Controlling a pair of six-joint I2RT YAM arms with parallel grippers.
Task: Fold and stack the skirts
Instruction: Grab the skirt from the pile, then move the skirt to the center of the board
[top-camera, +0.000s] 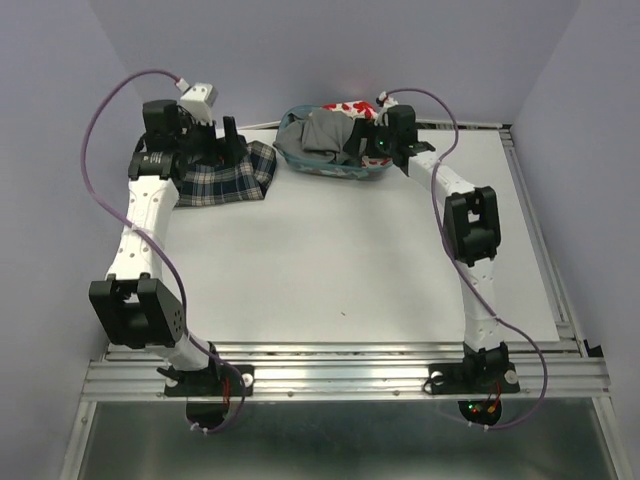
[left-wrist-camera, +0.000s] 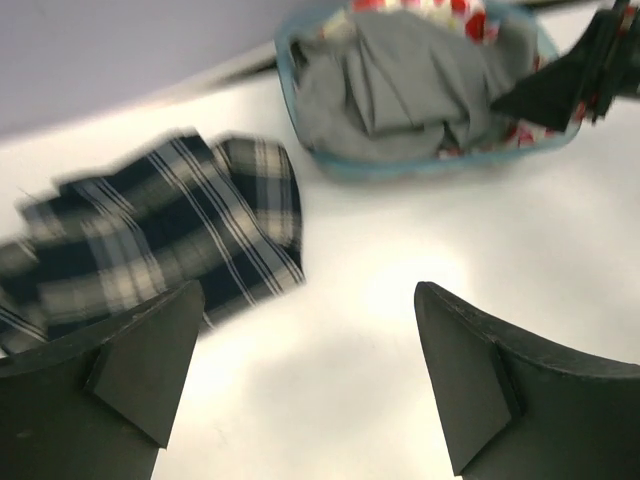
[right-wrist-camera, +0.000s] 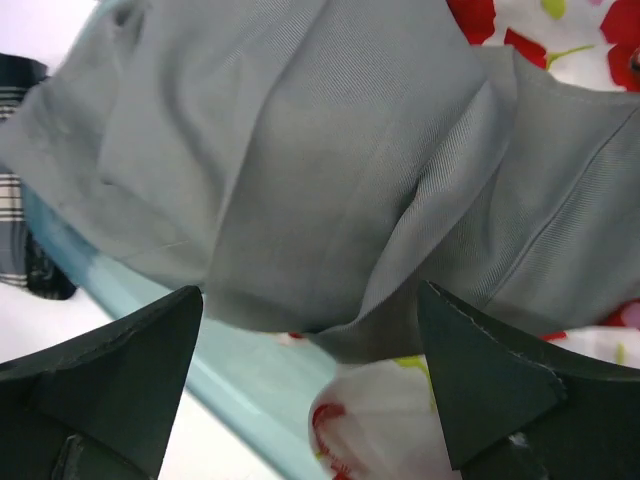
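The plaid skirt (top-camera: 225, 178) lies crumpled on the table at the back left; it also shows in the left wrist view (left-wrist-camera: 160, 235). My left gripper (top-camera: 228, 135) is open and empty, high above it (left-wrist-camera: 305, 300). The grey skirt (top-camera: 328, 135) and the white skirt with red print (top-camera: 350, 108) lie in the teal basket (top-camera: 330, 168). My right gripper (top-camera: 398, 140) is open over the basket's right end, with the grey skirt (right-wrist-camera: 320, 160) and the white red-print skirt (right-wrist-camera: 380, 410) right under its fingers (right-wrist-camera: 310, 300).
The teal basket rim (right-wrist-camera: 230, 390) sits at the back middle of the white table (top-camera: 350, 260). Purple walls stand close behind and at both sides. A metal rail (top-camera: 340, 375) runs along the near edge by the arm bases.
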